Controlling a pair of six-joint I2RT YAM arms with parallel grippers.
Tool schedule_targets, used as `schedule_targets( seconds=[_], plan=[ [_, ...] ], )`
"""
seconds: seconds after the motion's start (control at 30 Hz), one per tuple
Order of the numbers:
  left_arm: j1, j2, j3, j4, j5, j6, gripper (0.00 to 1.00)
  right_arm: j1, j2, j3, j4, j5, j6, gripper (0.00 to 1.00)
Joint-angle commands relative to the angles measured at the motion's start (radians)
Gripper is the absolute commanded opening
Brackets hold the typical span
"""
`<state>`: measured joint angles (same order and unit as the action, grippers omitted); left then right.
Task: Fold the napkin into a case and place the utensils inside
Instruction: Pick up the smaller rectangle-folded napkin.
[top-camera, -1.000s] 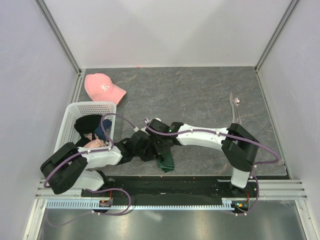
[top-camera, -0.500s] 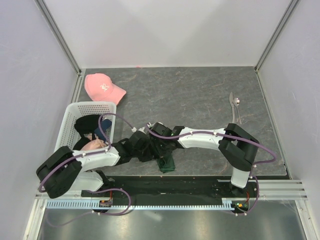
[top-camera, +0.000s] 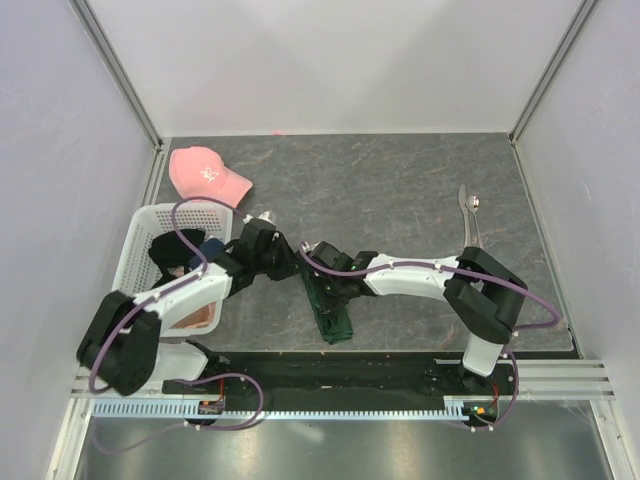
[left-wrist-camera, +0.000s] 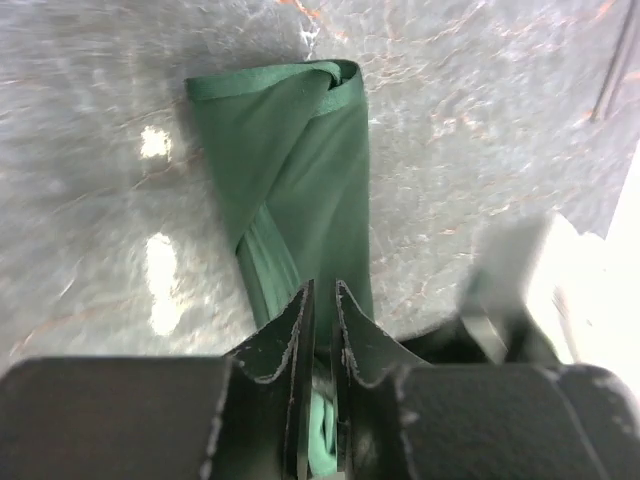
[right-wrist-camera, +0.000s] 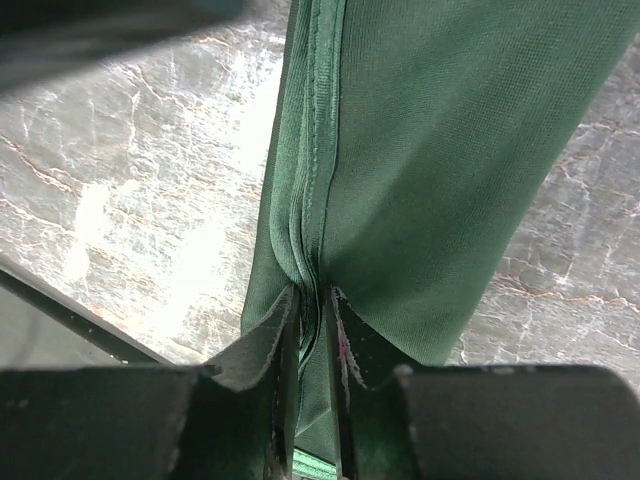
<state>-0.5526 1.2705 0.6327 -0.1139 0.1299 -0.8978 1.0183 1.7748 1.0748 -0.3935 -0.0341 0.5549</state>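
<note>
Lying near-to-far, napkin (top-camera: 332, 325) (narrow folded strip).

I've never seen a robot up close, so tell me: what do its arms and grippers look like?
The left arm and right arm are chains of rounded white links with bulky black joints. A purple cable loops loosely along each. The left gripper and right gripper each end in two flat black fingers with worn, jagged tips.
</note>
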Motion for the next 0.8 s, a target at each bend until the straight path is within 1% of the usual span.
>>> schedule_targets(
  seconds=[0.0, 0.1, 0.17, 0.23, 0.33, 0.37, 0.47, 0.57, 0.7, 0.77],
  plan=[
    [0.003, 0.156, 0.061, 0.111, 0.108, 0.065, 0.15, -0.006, -0.035, -0.022, 0.030, -0.015, 0.008, 0.24],
    [0.003, 0.228, 0.078, 0.146, 0.105, 0.085, 0.13, -0.006, -0.037, -0.026, 0.036, -0.027, 0.008, 0.25],
    [0.009, 0.280, 0.091, 0.120, 0.045, 0.124, 0.12, -0.006, -0.058, -0.029, 0.033, -0.030, 0.005, 0.28],
    [0.017, 0.302, 0.090, 0.094, 0.025, 0.140, 0.12, -0.006, -0.083, -0.032, 0.021, -0.035, 0.004, 0.30],
    [0.019, 0.323, 0.100, 0.092, 0.016, 0.180, 0.11, -0.006, -0.118, -0.024, 0.001, -0.053, -0.007, 0.37],
    [0.019, 0.334, 0.110, 0.079, 0.019, 0.187, 0.11, -0.006, -0.127, -0.019, -0.001, -0.055, -0.009, 0.42],
    [0.019, 0.339, 0.108, 0.082, 0.025, 0.191, 0.10, -0.009, -0.149, -0.007, -0.010, -0.041, -0.013, 0.46],
    [0.019, 0.326, 0.105, 0.077, 0.016, 0.197, 0.10, -0.011, -0.121, -0.013, 0.007, -0.064, -0.004, 0.47],
    [0.019, 0.311, 0.110, 0.065, 0.019, 0.191, 0.10, -0.009, -0.072, -0.062, 0.085, -0.110, 0.025, 0.46],
    [0.019, 0.284, 0.113, 0.060, 0.033, 0.185, 0.10, -0.009, -0.069, -0.069, 0.087, -0.095, 0.027, 0.45]
  ],
)
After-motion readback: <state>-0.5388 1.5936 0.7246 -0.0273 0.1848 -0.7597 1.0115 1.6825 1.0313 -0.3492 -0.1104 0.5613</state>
